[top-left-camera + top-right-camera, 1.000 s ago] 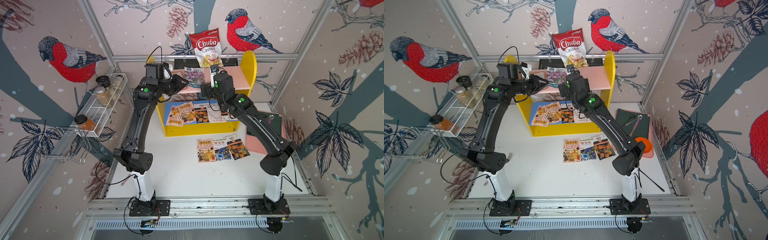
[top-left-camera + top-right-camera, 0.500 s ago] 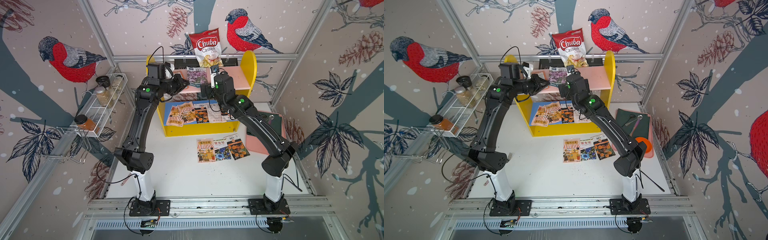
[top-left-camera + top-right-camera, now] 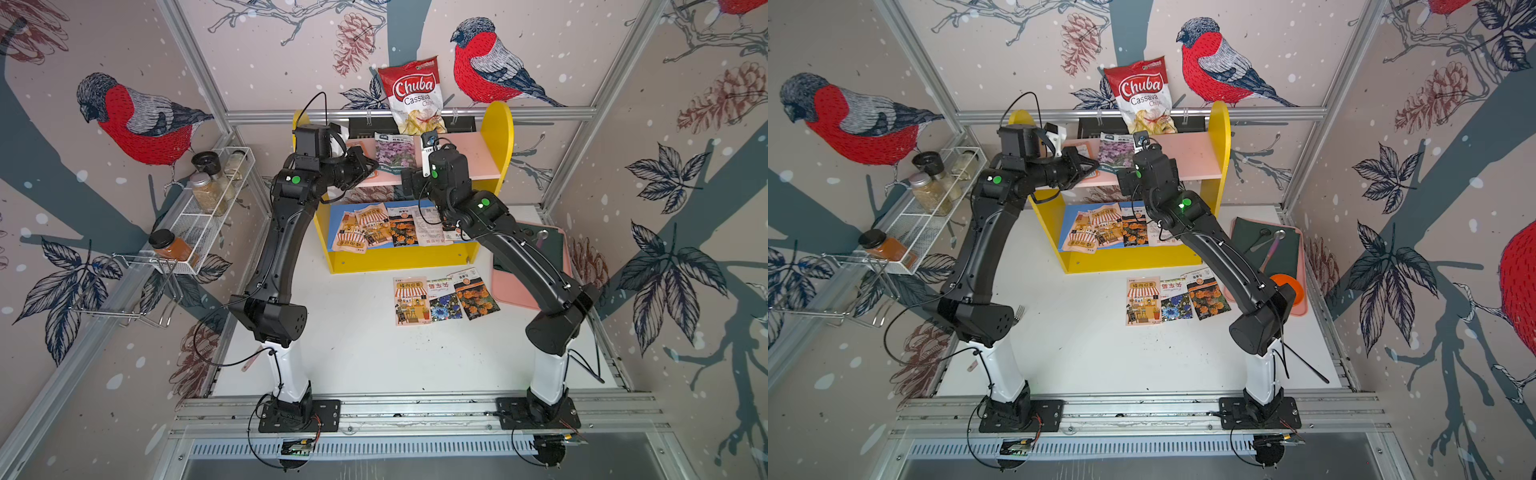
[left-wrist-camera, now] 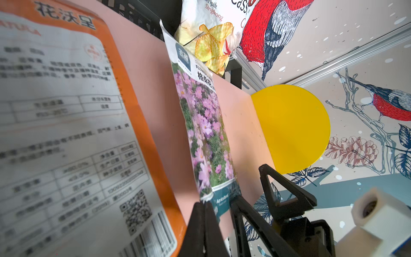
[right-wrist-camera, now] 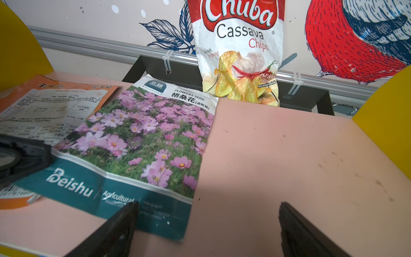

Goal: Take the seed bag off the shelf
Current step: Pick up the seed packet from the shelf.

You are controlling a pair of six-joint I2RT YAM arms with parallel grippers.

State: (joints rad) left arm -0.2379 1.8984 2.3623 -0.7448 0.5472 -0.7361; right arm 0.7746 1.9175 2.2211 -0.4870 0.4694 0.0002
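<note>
Left wrist view: left fingers [image 4: 200, 222] together, apparently pinching seed bag [image 4: 204, 133] corner, lower centre; bag runs up-frame. Also: right fingers [image 5: 120, 227] apart.

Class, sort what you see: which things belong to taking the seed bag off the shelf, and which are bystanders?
In the job: pink-flower seed bag, shelf, left gripper pinching its corner, right gripper open.
Lying about: chips bag, spice jars, three packets on the table, tray.

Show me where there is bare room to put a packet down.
Pink upper board: bare between the flower seed bag and the right yellow panel. White table: bare between the three packets and the front rail. Crowded: the blue lower board, covered with packets.
</note>
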